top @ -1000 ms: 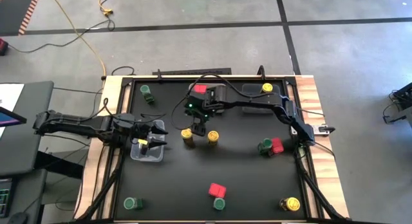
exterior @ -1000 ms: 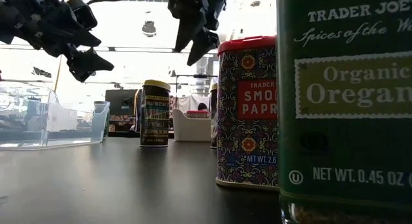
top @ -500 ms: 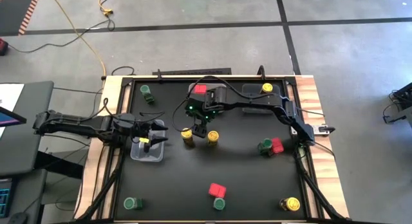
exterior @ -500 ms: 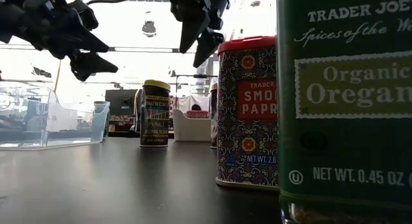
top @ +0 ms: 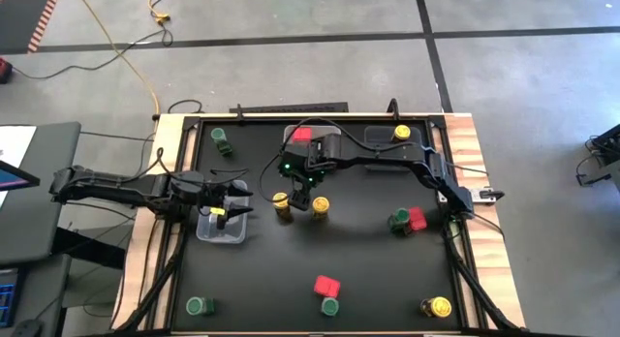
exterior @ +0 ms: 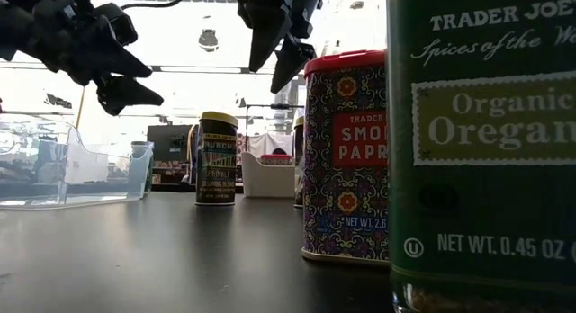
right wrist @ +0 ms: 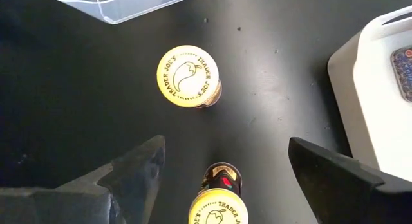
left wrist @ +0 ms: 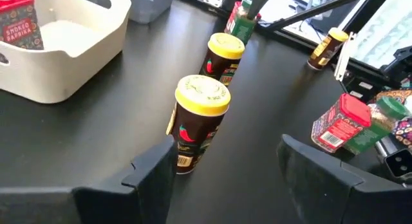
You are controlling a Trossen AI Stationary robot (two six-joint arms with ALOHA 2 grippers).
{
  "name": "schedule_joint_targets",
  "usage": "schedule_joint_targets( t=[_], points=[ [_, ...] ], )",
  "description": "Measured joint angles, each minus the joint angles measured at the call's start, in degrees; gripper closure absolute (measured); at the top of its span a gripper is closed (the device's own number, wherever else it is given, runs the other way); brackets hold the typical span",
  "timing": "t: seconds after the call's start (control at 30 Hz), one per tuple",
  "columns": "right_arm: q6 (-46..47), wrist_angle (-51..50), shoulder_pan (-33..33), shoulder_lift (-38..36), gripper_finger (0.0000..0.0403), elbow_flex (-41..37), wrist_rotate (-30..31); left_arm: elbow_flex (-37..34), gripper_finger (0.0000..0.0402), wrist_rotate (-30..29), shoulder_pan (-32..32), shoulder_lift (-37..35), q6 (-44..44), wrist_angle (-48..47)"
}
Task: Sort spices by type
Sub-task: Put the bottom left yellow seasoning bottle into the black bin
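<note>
Two yellow-lidded jars (top: 282,203) (top: 320,205) stand upright on the black table's middle. My right gripper (right wrist: 225,147) hangs open above them and points steeply down; one jar lid (right wrist: 188,76) shows ahead of its fingers, and the other (right wrist: 219,214) shows between them, far below. My left gripper (left wrist: 225,153) is open and empty at the table's left, above a clear tray (top: 221,228), facing the jars (left wrist: 199,118). Other spices stand scattered: green-lidded jars (top: 220,137) (top: 200,306) (top: 330,306), red boxes (top: 326,285) (top: 417,218), and a yellow-lidded jar (top: 438,306).
A white tray (top: 308,143) at the far middle holds a red box (top: 301,134). A clear tray (top: 381,136) at the far right holds a yellow-lidded jar (top: 401,132). A green-lidded jar (top: 398,221) stands against the red box at the right. Wooden rails (top: 472,163) border the table.
My right gripper has rolled a little about its own pointing line above the two yellow-lidded jars, keeping its place and its gap. My left gripper has swung its fingers slightly. No spice has moved.
</note>
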Motion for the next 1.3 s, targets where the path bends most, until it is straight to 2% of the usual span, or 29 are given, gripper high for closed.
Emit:
schedule_joint_targets(
  t=[0.2,0.33,0.5,0.73,0.87,1.17,1.3],
  points=[
    [1.33,0.0,0.01,0.02,0.0046,0.0,0.05,0.0,0.0142,-3.35,0.01,0.0,0.81,-0.51],
    [1.48,0.02,0.01,0.02,0.0046,0.0,0.05,0.0,0.0112,-6.21,0.01,0.02,0.62,-1.62],
    [1.48,0.04,0.01,0.02,0.0046,0.0,0.05,0.0,0.0074,-6.38,0.01,0.02,-1.81,-2.72],
    [1.79,0.04,0.01,0.02,0.0046,0.0,0.05,0.0,0.0072,-5.77,0.01,0.02,-4.4,-2.4],
    [1.9,0.04,0.01,0.02,0.0046,0.0,0.05,0.0,0.0072,-6.27,0.03,1.17,-2.6,-0.64],
    [1.87,-3.5,0.01,-0.3,0.0046,-0.07,0.08,0.34,0.0072,-5.09,0.03,13.63,0.83,7.05],
    [1.75,-5.99,0.33,-2.27,0.0046,-0.11,4.04,1.73,0.0072,-5.09,0.03,18.97,2.69,8.8]
  ],
)
